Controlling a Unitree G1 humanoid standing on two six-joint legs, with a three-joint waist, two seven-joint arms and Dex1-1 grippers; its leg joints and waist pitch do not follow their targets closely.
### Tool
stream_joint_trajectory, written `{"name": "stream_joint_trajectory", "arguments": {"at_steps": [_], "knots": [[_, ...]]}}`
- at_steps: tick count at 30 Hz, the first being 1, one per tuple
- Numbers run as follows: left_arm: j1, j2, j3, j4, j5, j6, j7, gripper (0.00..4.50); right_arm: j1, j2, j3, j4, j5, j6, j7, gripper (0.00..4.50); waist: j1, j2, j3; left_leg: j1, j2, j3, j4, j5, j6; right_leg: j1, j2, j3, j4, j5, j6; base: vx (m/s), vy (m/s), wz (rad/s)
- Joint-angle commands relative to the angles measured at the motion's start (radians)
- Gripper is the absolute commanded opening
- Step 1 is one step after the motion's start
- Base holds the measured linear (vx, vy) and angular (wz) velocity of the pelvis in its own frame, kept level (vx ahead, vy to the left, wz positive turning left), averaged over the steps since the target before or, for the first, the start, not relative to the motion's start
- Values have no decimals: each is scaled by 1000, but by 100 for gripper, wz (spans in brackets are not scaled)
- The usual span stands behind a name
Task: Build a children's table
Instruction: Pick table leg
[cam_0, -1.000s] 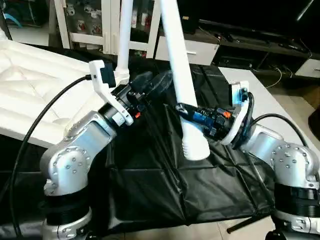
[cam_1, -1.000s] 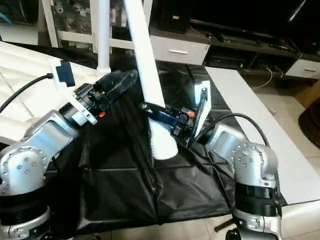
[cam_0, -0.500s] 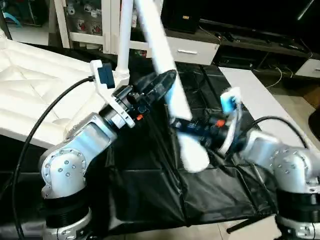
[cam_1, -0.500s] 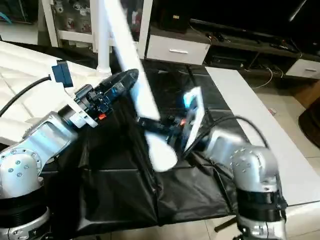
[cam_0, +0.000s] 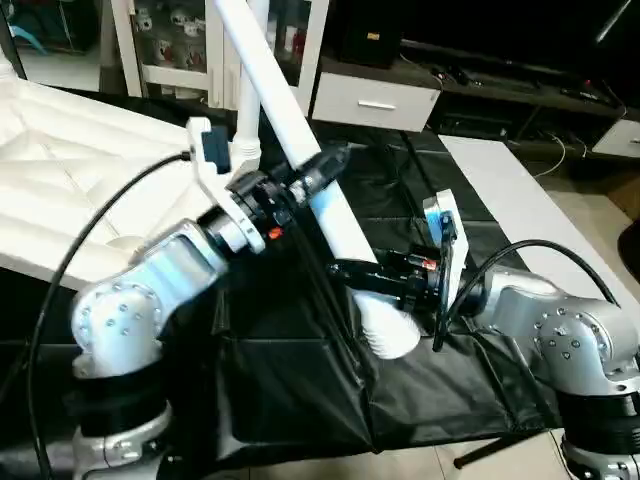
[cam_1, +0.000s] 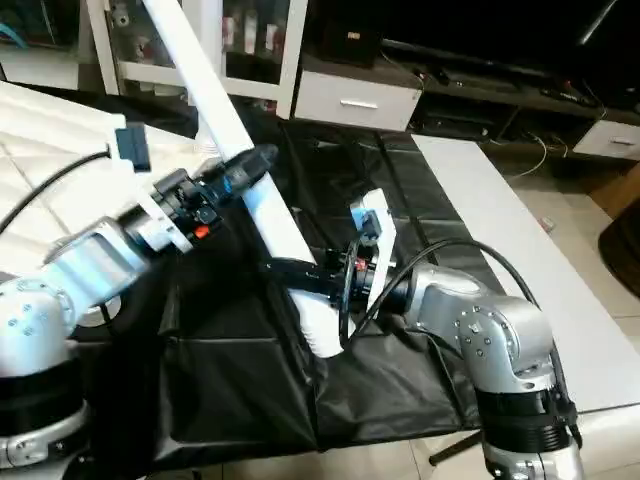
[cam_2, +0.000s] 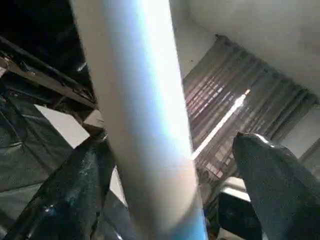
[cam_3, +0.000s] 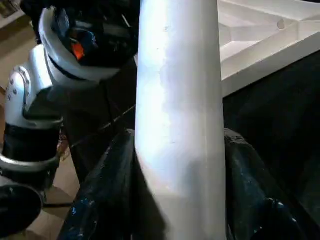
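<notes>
The children's table top (cam_0: 70, 170) lies ribbed side up at the left, with one white leg (cam_0: 247, 140) standing upright in its far right corner socket. A second white leg (cam_0: 300, 140) slants from the upper left down to its thick end (cam_0: 390, 335) over the black cloth. My right gripper (cam_0: 352, 274) is shut on this leg just above the thick end, its fingers (cam_3: 107, 195) pressed against both sides. My left gripper (cam_0: 325, 165) is open around the leg higher up. One finger (cam_2: 70, 190) lies against the tube, while the other (cam_2: 272, 180) stands apart from it.
A black cloth (cam_0: 300, 400) covers the work table under both arms. A white cabinet with glass doors (cam_0: 170, 50) and a white drawer (cam_0: 375, 100) stand behind. A long white surface (cam_0: 520, 190) runs along the right, with a dark low unit (cam_0: 520, 80) beyond it.
The right gripper has swung the leg, tilting its top leftward. The tube now passes between the left gripper's fingers, which stood beside it before. The right wrist has turned.
</notes>
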Motion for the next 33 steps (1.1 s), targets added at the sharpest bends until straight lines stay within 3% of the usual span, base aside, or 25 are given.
{"name": "stream_joint_trajectory", "arguments": {"at_steps": [1, 12, 19, 26, 30, 33], "knots": [[-14, 0, -16, 0, -19, 25, -5, 371, -1, -18, -8, -4, -8, -20, 11, 183, 4, 32, -65, 18, 36, -18, -70, -119, -94, 40, -95, 53, -82, -85, -70, 0, 0, 0], [-13, 32, -56, 6, -35, 54, -27, 270, -4, -30, 19, 11, -26, -49, 24, 183, 8, 34, -63, 20, 37, -17, -72, -143, -95, 38, -96, 53, -86, -125, -65, 0, 0, 0], [-19, 50, -73, 13, -35, 67, -46, 202, -9, -42, 38, 20, -39, -64, 35, 183, 13, 35, -65, 20, 38, -17, -71, -128, -97, 39, -96, 53, -82, -93, -70, 0, 0, 0], [-17, 48, -75, 8, -44, 62, -51, 188, -10, -46, 43, 24, -43, -72, 41, 183, 16, 34, -64, 21, 38, -17, -72, -140, -96, 39, -96, 53, -83, -105, -76, 0, 0, 0], [-29, 62, -84, 9, -3, 38, -52, 185, -14, -50, 49, 35, -58, -90, 39, 183, 16, 32, -64, 21, 38, -17, -72, -144, -95, 39, -97, 53, -84, -121, -73, 0, 0, 0], [-31, 79, -102, 3, 22, 36, -55, 185, -18, -49, 52, 42, -67, -97, 33, 255, 17, 31, -64, 21, 38, -17, -72, -134, -93, 39, -97, 53, -84, -120, -67, 0, 0, 0]]}}
